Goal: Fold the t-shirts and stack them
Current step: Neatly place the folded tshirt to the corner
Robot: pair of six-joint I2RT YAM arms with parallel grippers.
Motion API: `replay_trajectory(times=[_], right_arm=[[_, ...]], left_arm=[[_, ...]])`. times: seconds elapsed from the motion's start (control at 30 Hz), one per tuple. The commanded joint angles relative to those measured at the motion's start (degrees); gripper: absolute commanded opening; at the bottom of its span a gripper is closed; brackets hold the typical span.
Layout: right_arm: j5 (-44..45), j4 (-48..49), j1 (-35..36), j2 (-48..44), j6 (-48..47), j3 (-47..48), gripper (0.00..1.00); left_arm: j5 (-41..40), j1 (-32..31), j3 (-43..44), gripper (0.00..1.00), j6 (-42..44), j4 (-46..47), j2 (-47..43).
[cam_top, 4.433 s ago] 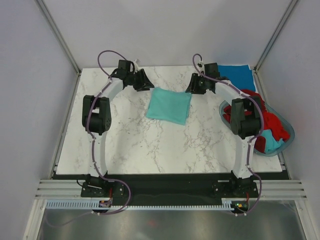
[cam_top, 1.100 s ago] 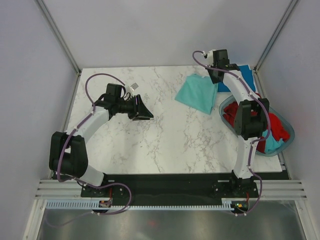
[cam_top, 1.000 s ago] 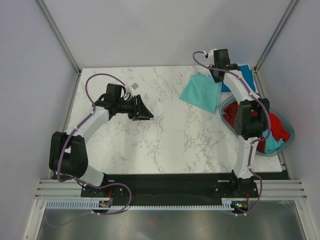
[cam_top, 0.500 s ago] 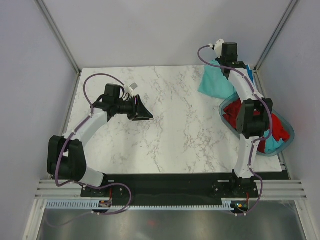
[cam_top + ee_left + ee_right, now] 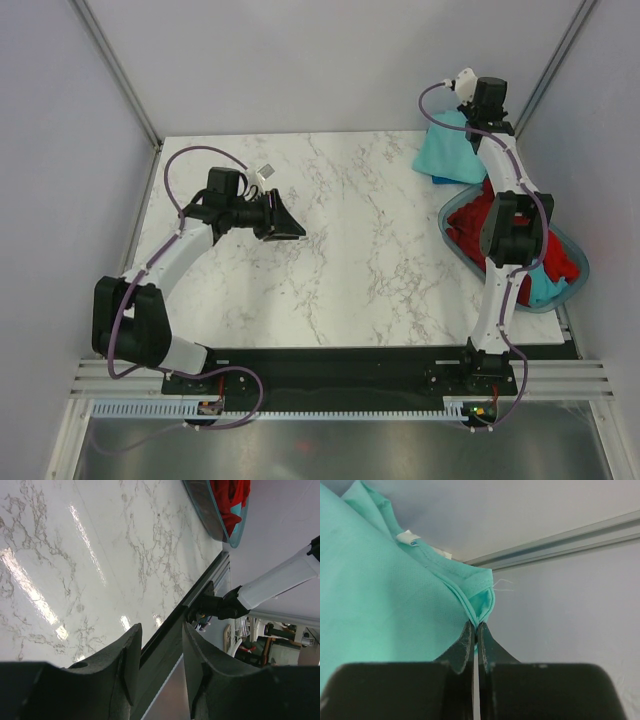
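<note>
My right gripper is shut on the hem of the folded light teal-green t-shirt and holds it at the table's far right corner. In the right wrist view the fingertips pinch the shirt's edge, and the teal cloth hangs to the left. A sliver of the deeper blue t-shirt shows under the teal one. Red t-shirts lie in the basket. My left gripper is open and empty above the left middle of the table; it also shows in the left wrist view.
The translucent blue-grey oval basket stands at the right edge and also holds a teal-blue cloth. It shows in the left wrist view too. Enclosure walls and frame posts stand close behind the right gripper. The marble table spans the middle.
The right gripper has carried the teal shirt from the table's middle to the far right corner, over the blue shirt. The left arm drew back to the left earlier and has since barely moved.
</note>
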Motion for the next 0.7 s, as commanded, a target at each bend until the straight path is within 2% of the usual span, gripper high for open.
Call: replay_trajectory(times=[0.0, 0.4, 0.67], right_arm=[[-3.05, 6.58, -1.52, 3.23, -5.25, 5.4, 0.0], [-10.6, 13.01, -5.74, 15.01, -7.45, 18.84, 0.0], [-14.48, 16.17, -7.06, 20.9, -7.1, 22.98, 0.0]], left_arm=[[1.48, 0.14, -0.27, 0.45, 1.88, -0.1, -1.86], [1.65, 0.31, 0.08, 0.45, 2.14, -0.1, 0.77], [1.39, 0.22, 0.17, 0.45, 2.32, -0.01, 1.65]])
